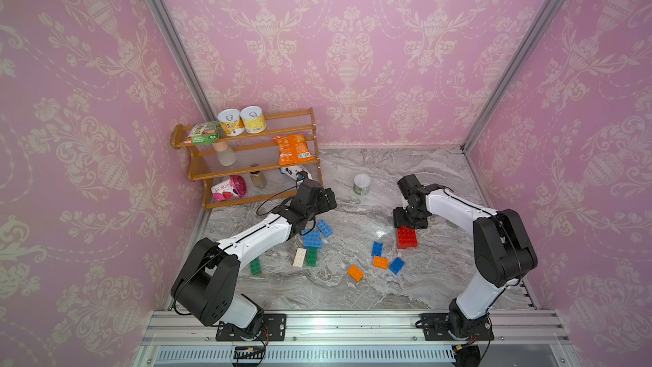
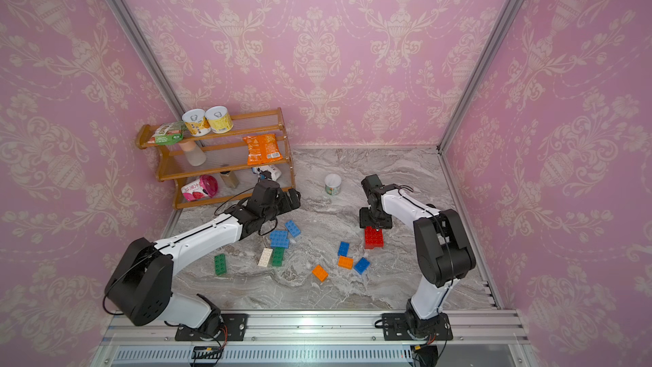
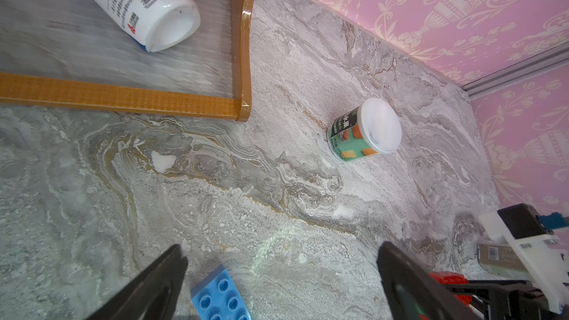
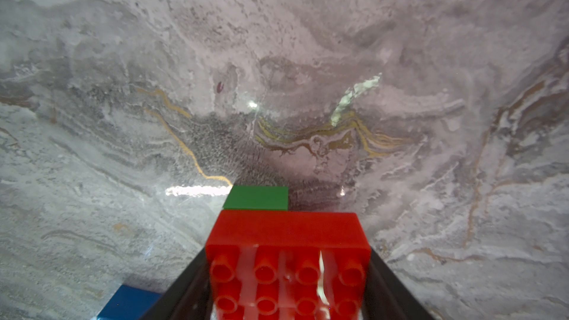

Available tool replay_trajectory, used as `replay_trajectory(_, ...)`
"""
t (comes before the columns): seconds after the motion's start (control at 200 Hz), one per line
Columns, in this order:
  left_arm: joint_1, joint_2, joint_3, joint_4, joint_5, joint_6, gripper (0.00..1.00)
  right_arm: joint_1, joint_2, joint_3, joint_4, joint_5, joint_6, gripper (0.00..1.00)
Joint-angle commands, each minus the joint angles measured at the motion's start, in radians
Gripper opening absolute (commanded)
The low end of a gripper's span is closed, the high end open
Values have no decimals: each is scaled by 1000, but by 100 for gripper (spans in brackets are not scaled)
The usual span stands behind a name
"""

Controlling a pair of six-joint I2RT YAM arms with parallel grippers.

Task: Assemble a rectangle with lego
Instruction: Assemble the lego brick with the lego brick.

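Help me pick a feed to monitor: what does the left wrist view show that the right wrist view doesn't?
Left wrist only: wooden shelf, lying white bottle, lidded cup, light blue brick. Right wrist only: green brick, dark blue brick corner. Both: the red brick held in the right tool, and the marble table.

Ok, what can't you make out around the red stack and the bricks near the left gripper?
Both top views: right gripper covers the far end of the red stack; layer count unclear.
Right wrist view: green brick partly hidden behind the red stack.
Left wrist view: blue brick cut off by the frame edge.
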Motion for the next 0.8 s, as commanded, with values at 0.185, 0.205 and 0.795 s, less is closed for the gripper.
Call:
replay_trajectory(0.185,-5,-19,-3,-14,-2,-2,99,-2,129,-4,-62,38,-6,49)
replay_trajectory(0.205,-5,-21,-4,-14,-4,-2,99,-3,136,0,-66,40,-7,48)
replay_trajectory(0.795,-5,-40,-6,-32,-26,10,99,-3,98,44,-93,9,-12,72)
